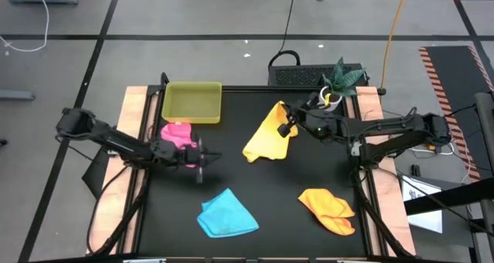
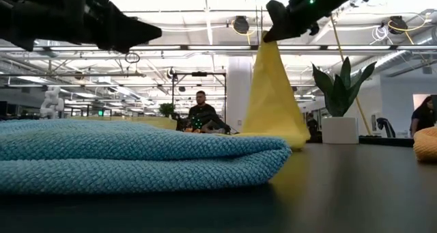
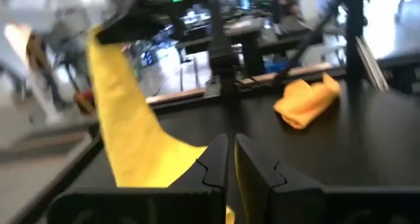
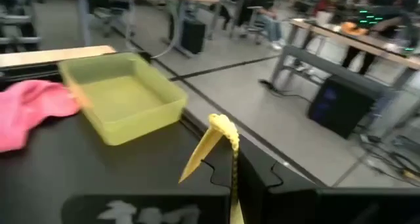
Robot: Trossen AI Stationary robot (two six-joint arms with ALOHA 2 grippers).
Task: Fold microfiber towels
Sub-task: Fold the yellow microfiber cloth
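A black table point(image 1: 262, 209) is being viewed from above, with a robot arm reaching in from each side. The right gripper point(image 1: 287, 126) is hovering over the middle of the table, toward the far edge, with its fingers pinched shut on one corner of the yellow towel point(image 1: 268, 136). The towel is hanging down from that pinch and widening as it falls, so that its lower edge is resting crumpled on the table just below and to the left of the gripper. In the low view, the same cloth is showing as a tall yellow cone point(image 2: 273, 100) with its tip caught in the gripper point(image 2: 276, 29) above. In the right wrist view, a thin fold of yellow fabric point(image 4: 220, 142) is sticking out from between the closed fingers.

The left gripper point(image 1: 202, 160) is hanging over the left half of the table, fingers pressed nearly together and gripping nothing. The pink towel point(image 1: 177, 133) is lying bunched just beside and behind it, touching the near edge of the yellow-green tray point(image 1: 192, 102) at the table's far left.

The sky blue towel point(image 1: 227, 214) is lying rumpled near the front edge, in front of the left gripper and well apart from it. The orange towel point(image 1: 329, 210) is lying bunched at the front right. A potted plant point(image 1: 340, 79) is standing at the far right corner. In the low view, a person point(image 2: 201, 113) is sitting in the room beyond the table.
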